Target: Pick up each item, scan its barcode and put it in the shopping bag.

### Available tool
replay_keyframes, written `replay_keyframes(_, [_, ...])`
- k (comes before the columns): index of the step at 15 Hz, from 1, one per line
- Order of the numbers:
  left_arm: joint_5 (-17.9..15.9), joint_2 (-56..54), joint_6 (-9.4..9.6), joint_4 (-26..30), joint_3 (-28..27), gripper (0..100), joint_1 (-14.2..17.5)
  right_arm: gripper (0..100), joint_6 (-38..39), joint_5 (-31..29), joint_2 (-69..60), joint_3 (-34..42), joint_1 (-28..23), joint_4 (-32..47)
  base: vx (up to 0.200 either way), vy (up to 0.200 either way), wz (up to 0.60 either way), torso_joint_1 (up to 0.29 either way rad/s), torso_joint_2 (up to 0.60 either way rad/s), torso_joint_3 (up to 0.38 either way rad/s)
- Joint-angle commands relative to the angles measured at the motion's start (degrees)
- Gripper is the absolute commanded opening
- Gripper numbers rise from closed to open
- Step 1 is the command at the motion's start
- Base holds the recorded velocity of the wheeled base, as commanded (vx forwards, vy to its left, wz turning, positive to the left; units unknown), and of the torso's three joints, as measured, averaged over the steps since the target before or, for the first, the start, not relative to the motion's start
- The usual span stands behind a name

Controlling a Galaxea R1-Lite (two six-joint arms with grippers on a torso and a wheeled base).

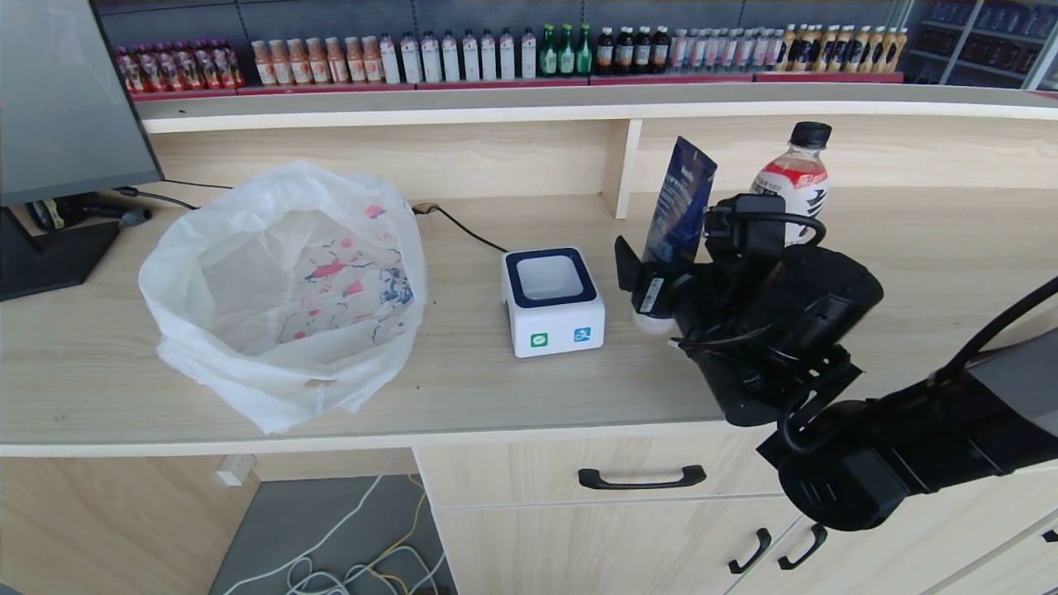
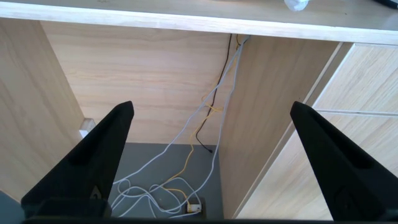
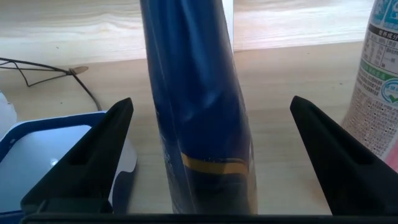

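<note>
Well, on the pale wooden counter (image 1: pixel 463 388), from the robot's left to its right: a white shopping bag (image 1: pixel 285 289), mouth open and facing up; near it a small white scanner (image 1: pixel 552 302) with a dark blue rim, window upward, a black cable (image 1: pixel 463 227) trailing away behind; then a dark blue tube (image 1: pixel 679 202), upright on its white cap and leaning slightly; behind and to the right of that, a bottle (image 1: pixel 795 186) with a black cap and a red and white label, upright near the counter's back wall. Right gripper (image 3: pixel 211 104) level with the lower part of the tube, fingers (image 3: pixel 93 162) spread wide with the tube between them (not closed on it, so nothing gripped); scanner to one side, bottle to the other. Left gripper (image 2: pixel 211 109) down below the counter's edge, likewise wide apart and holding nothing, facing a recess under the counter with loose wires (image 2: pixel 168 186) on a grey floor. Along the back, a shelf (image 1: pixel 512 83) stocked with drinks; at the far left, a dark screen (image 1: pixel 66 91).
</note>
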Motion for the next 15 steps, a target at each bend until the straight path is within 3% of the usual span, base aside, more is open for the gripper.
replay_keyframes(1, [0.00,-0.02,-0.01,0.00,0.00,100,0.00,100,-0.06,0.02,0.07,-0.21,-0.39,-0.08,0.000,0.000,0.00,0.000,0.00,0.000])
replay_keyframes(14, [0.00,-0.02,-0.01,0.00,0.00,100,0.00,100,-0.50,0.11,2.44,-1.44,-0.74,-0.95,0.000,0.000,0.00,0.000,0.00,0.000])
replay_keyframes(15, [0.00,-0.02,-0.01,0.00,0.00,100,0.00,0,-0.50,0.11,2.44,-1.53,-0.83,-0.95,0.000,0.000,0.00,0.000,0.00,0.000])
